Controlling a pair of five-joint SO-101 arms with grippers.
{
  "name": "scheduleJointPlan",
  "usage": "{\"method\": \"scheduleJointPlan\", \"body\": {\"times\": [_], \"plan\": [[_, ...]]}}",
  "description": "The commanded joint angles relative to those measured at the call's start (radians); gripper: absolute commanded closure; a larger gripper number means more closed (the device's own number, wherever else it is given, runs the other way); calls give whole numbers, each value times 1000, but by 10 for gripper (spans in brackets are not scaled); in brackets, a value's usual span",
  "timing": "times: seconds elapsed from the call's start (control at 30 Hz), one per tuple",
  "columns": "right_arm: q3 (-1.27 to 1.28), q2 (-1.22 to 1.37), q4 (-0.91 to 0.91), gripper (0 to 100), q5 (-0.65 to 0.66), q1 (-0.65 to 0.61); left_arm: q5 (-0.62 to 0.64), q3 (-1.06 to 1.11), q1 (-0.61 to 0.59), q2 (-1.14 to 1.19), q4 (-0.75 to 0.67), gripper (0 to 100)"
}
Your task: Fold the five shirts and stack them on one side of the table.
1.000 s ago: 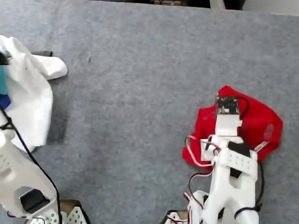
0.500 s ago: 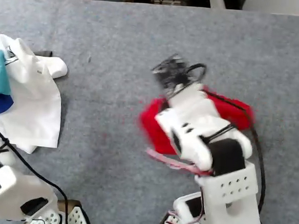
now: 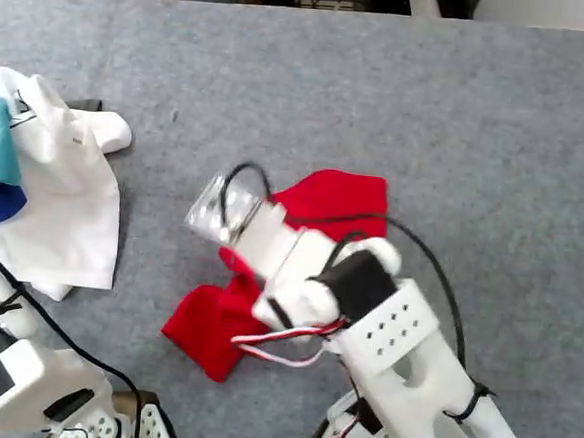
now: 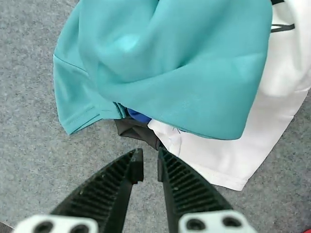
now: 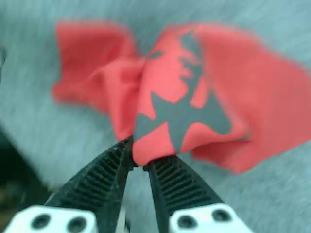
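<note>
At the table's [image 3: 451,100] near left corner sits the left arm [image 3: 14,390]. Its left gripper [image 4: 149,154] hangs over the grey surface just short of the heap of clothes. The two black fingers are drawn nearly together with only a sliver of gap, and they grip nothing.

The right arm [image 3: 366,304] rises from the near edge and leans in toward the middle. Its right gripper [image 5: 138,156] is clenched on a bunched fold of the red shirt [image 5: 194,97], which has a dark print across the front. That red shirt [image 3: 324,196] lies crumpled around the middle of the table, partly under the arm. One end trails toward the near edge and the other spreads out beyond the wrist.

Farther along the left edge is the heap. A teal shirt [image 4: 170,63] is draped on top of a white shirt [image 4: 262,126], with a bit of blue shirt [image 4: 136,115] and some dark fabric [image 4: 138,135] peeking from underneath. From above, the white shirt [image 3: 68,203] spreads inward from that edge, well apart from the red one.
</note>
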Motion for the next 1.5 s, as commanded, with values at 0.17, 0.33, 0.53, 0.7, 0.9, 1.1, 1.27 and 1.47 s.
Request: {"method": "scheduleJointPlan", "body": {"times": [0.17, 0.33, 0.53, 0.7, 0.9, 1.1, 1.27, 1.47], "plan": [[-4, -8, 124, 730, 153, -37, -6, 1, 200, -38, 2, 917], [-94, -15, 126, 692, 155, 2, 63, 1, 380, -2, -43, 916], [-352, -15, 124, 692, 157, 224, 186, -8, 573, 114, -160, 833], [-506, -13, 123, 692, 158, 534, 236, -8, 751, 209, -256, 783], [-507, -15, 117, 726, 160, 881, 247, -8, 1009, 322, -391, 779], [-450, -15, 110, 939, 153, 1074, 247, -8, 1191, 479, -512, 779], [-306, -53, 95, 942, 153, 1082, 249, -10, 1250, 600, -582, 784], [-120, -156, 0, 942, 153, 1082, 245, -10, 1237, 715, -661, 877]]}}
